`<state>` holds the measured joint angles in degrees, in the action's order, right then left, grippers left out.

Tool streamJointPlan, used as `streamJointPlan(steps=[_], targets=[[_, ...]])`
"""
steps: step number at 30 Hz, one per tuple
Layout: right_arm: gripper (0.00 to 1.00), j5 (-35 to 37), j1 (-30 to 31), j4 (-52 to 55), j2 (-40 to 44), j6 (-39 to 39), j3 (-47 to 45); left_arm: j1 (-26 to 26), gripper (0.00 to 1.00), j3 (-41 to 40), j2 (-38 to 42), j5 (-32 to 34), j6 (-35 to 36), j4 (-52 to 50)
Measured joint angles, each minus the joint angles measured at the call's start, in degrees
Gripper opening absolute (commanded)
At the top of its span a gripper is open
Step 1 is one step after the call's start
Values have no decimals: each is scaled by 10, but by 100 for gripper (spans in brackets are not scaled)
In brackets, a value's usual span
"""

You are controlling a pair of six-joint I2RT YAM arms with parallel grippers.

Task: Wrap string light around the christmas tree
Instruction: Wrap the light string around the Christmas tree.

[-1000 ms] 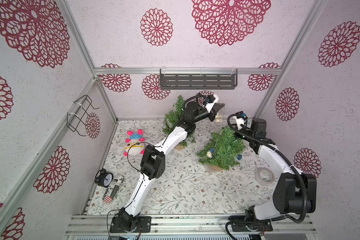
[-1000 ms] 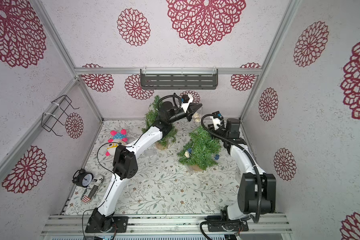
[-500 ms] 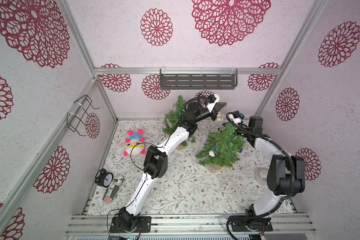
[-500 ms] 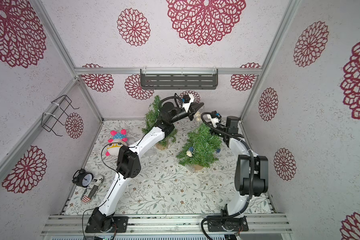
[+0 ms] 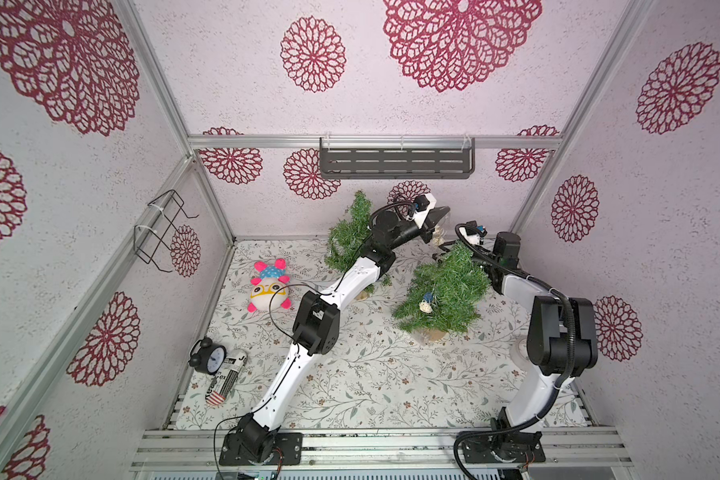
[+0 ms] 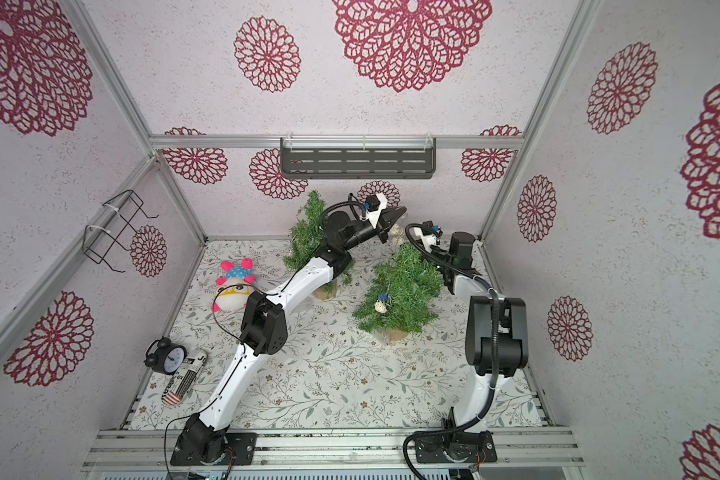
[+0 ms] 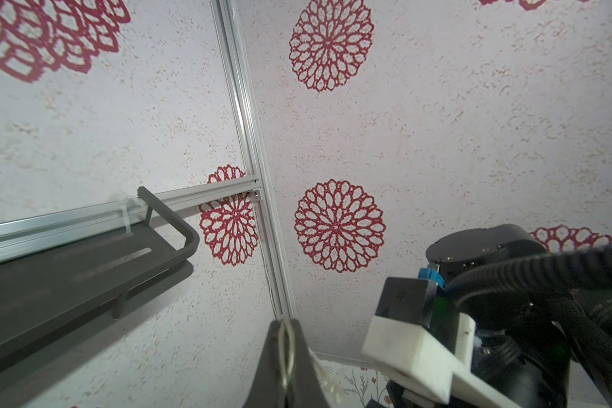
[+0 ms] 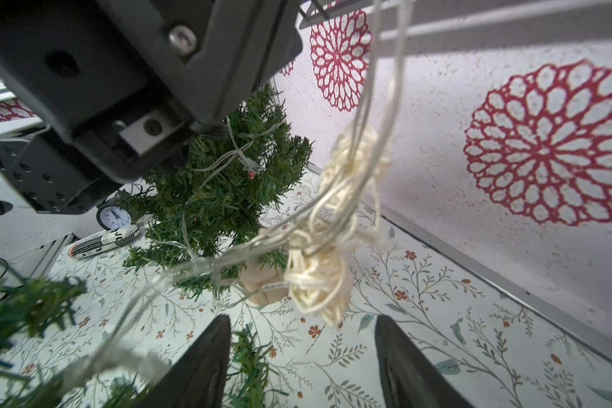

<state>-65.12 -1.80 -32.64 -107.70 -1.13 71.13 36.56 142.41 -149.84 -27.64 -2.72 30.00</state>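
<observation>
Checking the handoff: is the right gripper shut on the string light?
No; the right wrist view shows the right gripper open, jaws wide apart, the string light dangling ungripped ahead.

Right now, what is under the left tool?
A tangled string light bundle hangs there, its wire pinched in the shut left tool. Tree branches hide where the wire ends.

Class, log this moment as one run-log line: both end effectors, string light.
left end effector: shut on string light | right end effector: open, empty | string light: tangled bundle hanging
</observation>
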Motion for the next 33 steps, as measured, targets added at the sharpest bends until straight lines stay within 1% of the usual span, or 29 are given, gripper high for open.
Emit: streamJointPlan(steps=[4, 7, 12, 21, 25, 28, 31, 33], targets=[[65, 11, 0, -118, -15, -83, -22, 2, 0, 1, 0, 1, -4, 9], [64, 25, 0, -169, -20, -120, -38, 4, 0, 1, 0, 1, -5, 9], [62, 54, 1, -215, -20, -147, -51, 5, 0, 1, 0, 1, -5, 9], [59, 97, 4, -247, -20, -165, -78, 6, 0, 1, 0, -1, -5, 9], [55, 99, 6, -260, -20, -177, -78, 6, 0, 1, 0, -2, -5, 9], [49, 101, 10, -263, -20, -183, -77, 6, 0, 1, 0, -3, -5, 8], [39, 111, 12, -261, -17, -188, -77, 6, 0, 1, 0, -4, -4, 7], [30, 123, 13, -252, -11, -191, -77, 6, 0, 1, 0, -5, -4, 6]])
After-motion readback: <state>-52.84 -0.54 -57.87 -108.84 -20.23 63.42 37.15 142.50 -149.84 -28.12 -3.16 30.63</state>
